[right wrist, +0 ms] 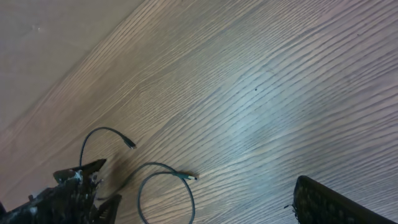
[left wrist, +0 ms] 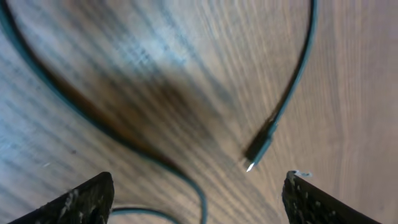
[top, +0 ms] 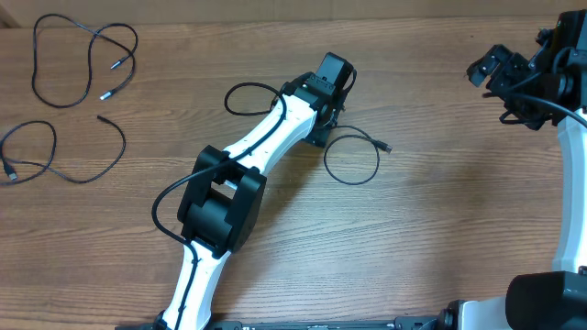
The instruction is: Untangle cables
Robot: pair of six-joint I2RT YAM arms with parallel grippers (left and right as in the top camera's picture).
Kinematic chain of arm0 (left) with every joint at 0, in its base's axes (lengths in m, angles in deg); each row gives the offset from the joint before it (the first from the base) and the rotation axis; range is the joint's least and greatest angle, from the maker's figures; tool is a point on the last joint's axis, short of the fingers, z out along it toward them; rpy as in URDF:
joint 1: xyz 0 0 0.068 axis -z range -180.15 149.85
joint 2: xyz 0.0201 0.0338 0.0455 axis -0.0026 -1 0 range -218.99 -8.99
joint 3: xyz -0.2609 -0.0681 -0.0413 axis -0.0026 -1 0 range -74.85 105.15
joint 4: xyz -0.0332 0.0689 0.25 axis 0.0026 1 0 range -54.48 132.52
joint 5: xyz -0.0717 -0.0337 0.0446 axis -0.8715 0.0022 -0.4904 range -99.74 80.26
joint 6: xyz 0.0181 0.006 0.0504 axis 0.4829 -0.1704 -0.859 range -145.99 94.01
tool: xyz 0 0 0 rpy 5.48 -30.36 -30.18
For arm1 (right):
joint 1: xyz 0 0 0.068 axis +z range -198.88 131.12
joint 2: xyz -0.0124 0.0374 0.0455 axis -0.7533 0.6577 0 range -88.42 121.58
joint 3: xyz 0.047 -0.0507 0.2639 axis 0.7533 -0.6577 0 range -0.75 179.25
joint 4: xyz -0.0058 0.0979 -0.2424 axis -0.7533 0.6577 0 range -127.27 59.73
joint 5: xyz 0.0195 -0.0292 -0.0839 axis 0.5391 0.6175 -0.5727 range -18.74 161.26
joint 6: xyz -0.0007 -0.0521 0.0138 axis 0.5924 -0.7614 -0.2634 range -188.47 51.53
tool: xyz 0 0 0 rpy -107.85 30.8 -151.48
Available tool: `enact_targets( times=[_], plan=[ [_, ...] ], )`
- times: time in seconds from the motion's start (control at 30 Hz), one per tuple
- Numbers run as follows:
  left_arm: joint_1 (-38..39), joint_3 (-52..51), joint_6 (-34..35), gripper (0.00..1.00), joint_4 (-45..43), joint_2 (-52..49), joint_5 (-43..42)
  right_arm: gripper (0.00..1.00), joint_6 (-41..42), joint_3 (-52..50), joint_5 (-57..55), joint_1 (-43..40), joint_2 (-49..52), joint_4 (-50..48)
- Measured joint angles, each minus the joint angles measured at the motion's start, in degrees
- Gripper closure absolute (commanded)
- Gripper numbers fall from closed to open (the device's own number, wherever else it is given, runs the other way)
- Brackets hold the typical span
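The left arm (top: 266, 137) is stretched diagonally from the bottom edge up to mid-counter, folded at the elbow, with the wrist tipped down at the wood. The left end effector (top: 323, 124) is held low over the counter (top: 440, 238) with its fingers (left wrist: 87, 199) spread wide. In the left wrist view a black plug tip (left wrist: 260, 149) lies on the wood ahead of the gap, nothing pinched.

The right arm (top: 569, 156) is parked up at the far right edge, bent over. The right end effector (top: 495, 73) is raised above the wood, also fully spread and holding nothing.

So the cables are laid out apart:
- One looped cable (top: 83, 41) sits at the top left corner, with silver tips.
- A second cable (top: 55, 160) lies below it by the left edge.
- A centre cable (top: 353, 160) is curled in a ring just right of the left wrist, also caught in the right wrist view (right wrist: 165, 186).

Hard bits:
- A black arc (top: 248, 92) pokes out left of the wrist. Whether it joins the centre cable under the arm can't be told, since that stretch is covered.
- The left wrist picture is pretty blurred, and only the fingertips are seen, cut off by the bottom edge.
- The right arm is chopped by the frame edge, and the second cable's left end runs out at the frame edge too.
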Motion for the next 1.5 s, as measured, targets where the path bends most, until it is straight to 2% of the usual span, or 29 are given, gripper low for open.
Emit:
enact_targets(
  times=[0.1, 0.17, 0.2, 0.23, 0.33, 0.5, 0.67, 0.73, 0.83, 1.03, 1.17, 1.27, 1.5],
  plan=[
    [0.00, 0.00, -0.39, 0.15, -0.44, 0.02, 1.18, 0.00, 0.00, 0.00, 0.00, 0.02, 0.00, 0.02],
    [0.04, -0.02, -3.78, 0.12, -1.55, 0.00, 1.62, 0.00, 0.00, 0.00, 0.02, 0.00, 0.00, -0.02],
    [0.04, -0.07, -7.13, 0.09, -2.86, 0.02, 1.68, 0.00, 0.02, 0.00, 0.00, 0.00, 0.00, 0.02],
    [0.04, -0.07, -10.58, 0.00, -4.02, 0.02, 1.51, 0.00, 0.02, 0.00, 0.00, 0.00, 0.00, 0.00],
    [-0.04, 0.09, -24.57, 0.00, -6.40, 0.02, -1.07, 0.00, 0.02, 0.00, 0.02, 0.00, 0.00, 0.00],
    [-0.94, 5.07, -46.51, 0.00, -2.80, 0.00, -9.73, 0.00, 0.00, 0.00, 0.00, 0.00, 0.00, 0.00],
    [-3.06, 12.26, -56.52, 0.00, -0.07, 0.13, -20.57, 0.00, -0.02, 0.00, 0.00, 0.02, 0.00, -0.02],
    [-3.80, 12.59, -58.58, 0.00, -0.42, 0.15, -22.38, 0.00, 0.02, 0.00, 0.00, 0.00, 0.00, 0.02],
    [-4.94, 13.51, -62.49, 0.00, 3.85, 0.15, -24.17, 0.00, 0.00, 0.00, 0.02, 0.00, 0.00, 0.02],
    [-6.80, 23.39, -69.70, 0.00, 22.91, 0.15, -20.57, 0.00, 0.04, 0.00, 0.00, 0.00, 0.00, 0.00],
    [-7.63, 29.38, -73.16, 0.00, 29.49, 0.24, -16.52, 0.00, 0.00, 0.00, 0.00, 0.00, 0.00, 0.02],
    [-7.93, 29.46, -74.53, 0.00, 30.49, 0.24, -14.36, 0.00, 0.00, 0.00, 0.02, 0.00, 0.00, 0.00],
    [-7.56, 28.00, -74.84, 0.02, 23.08, -1.40, -12.41, 0.00, 0.02, 0.00, 0.02, 0.00, 0.00, 0.00]
  ],
)
